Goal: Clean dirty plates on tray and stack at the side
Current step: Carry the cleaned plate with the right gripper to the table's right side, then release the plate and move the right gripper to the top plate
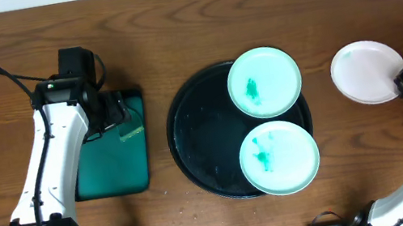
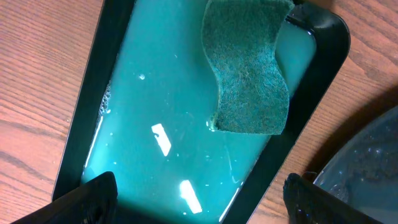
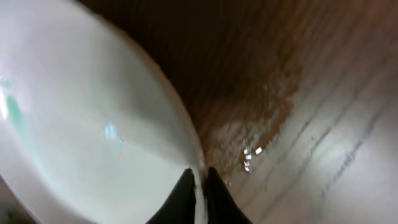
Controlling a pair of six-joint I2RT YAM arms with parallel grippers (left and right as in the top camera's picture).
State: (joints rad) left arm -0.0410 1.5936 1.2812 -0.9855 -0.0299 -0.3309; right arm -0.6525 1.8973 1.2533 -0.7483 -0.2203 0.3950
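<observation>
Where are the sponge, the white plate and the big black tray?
sponge (image 2: 249, 74): left wrist view, its middle.
white plate (image 1: 365, 71): overhead view, its centre.
black tray (image 1: 198, 140): overhead view, bare left floor.

Two smeared plates on the tray, one set apart.
The upper mint-green plate (image 1: 264, 82) and lower mint-green plate (image 1: 279, 157), both smeared teal, are laid on the glossy black tray (image 1: 190, 143); the white plate (image 1: 367, 71) is seen apart, further right.

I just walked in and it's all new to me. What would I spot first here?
Probably the upper mint-green plate and lower mint-green plate, both smeared teal, on the black tray mid-table. The right pincer pinches the white plate by its rim at the right. A green sponge lies in the dark-green tray at the left.
</observation>
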